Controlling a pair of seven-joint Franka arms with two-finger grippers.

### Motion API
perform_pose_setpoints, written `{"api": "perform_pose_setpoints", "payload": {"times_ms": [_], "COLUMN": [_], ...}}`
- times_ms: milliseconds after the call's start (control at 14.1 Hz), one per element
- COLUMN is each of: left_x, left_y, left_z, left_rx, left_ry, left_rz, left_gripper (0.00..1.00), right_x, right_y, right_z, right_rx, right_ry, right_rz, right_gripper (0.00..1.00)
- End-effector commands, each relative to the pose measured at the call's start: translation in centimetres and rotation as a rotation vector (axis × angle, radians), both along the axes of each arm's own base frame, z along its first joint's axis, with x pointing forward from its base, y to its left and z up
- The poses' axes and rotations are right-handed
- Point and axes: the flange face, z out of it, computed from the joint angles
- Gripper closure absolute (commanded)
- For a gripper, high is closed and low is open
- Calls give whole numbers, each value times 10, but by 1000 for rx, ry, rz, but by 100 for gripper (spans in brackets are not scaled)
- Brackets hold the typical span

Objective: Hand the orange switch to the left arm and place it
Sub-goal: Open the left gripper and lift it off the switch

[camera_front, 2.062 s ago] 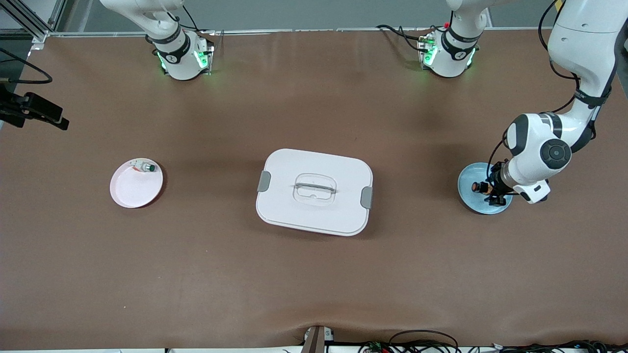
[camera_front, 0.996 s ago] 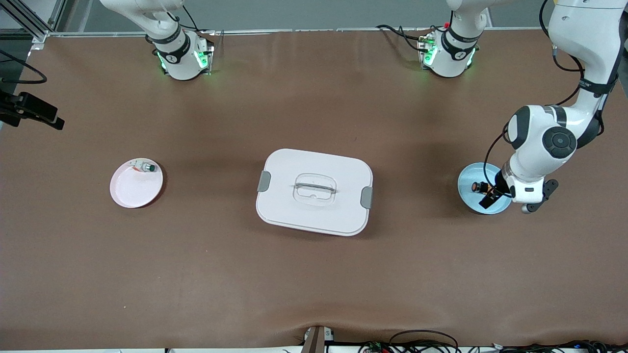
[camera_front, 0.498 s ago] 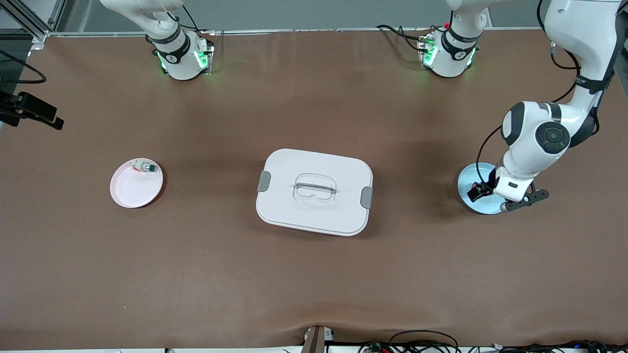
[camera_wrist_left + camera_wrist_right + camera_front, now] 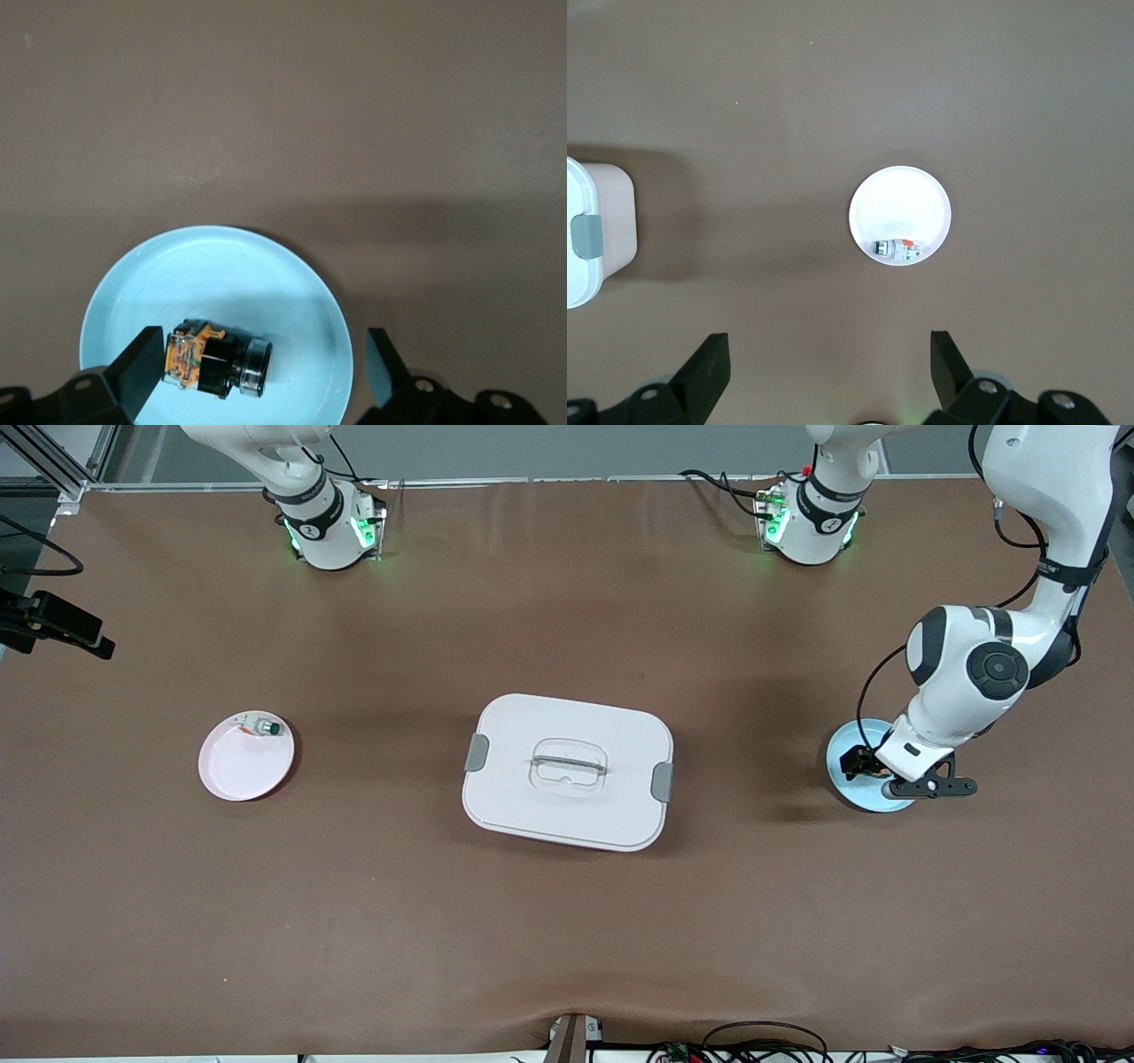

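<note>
Orange switch [image 4: 215, 365] unlifted on blue plate [image 4: 133, 292] | left gripper [image 4: 257, 376] spread well above it, empty | right gripper [image 4: 828, 372] spread, waiting | handover, box [image 4: 567, 771] bypass pending

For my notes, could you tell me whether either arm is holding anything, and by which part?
Nothing is held: the orange switch lies on the blue plate below open jaws.

We note the box [image 4: 567, 771] standing mid-worktop [image 4: 567, 939], the sole tall obstacle between the blue plate [image 4: 842, 779] and the pink plate [image 4: 232, 772]. Bare worktop runs around it, both nearer the front camera and toward the bases.
</note>
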Motion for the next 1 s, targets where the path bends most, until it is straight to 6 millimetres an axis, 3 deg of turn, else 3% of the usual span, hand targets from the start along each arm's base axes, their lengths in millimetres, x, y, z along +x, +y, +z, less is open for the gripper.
{"api": "perform_pose_setpoints", "payload": {"times_ms": [0, 498, 924], "left_x": [9, 12, 11], "left_y": [-13, -13, -13], "left_z": [26, 93, 107], "left_rx": [-15, -2, 3], "left_ry": [-49, -164, -180], "left_rz": [7, 70, 84], "left_gripper": [0, 0, 0], "right_x": [-6, -6, -5], "right_y": [-1, -1, 0], "right_z": [6, 7, 5], "right_rx": [6, 6, 6], "right_ry": [-8, -9, -5], "right_rz": [-7, -7, -5], "right_gripper": [0, 0, 0]}}
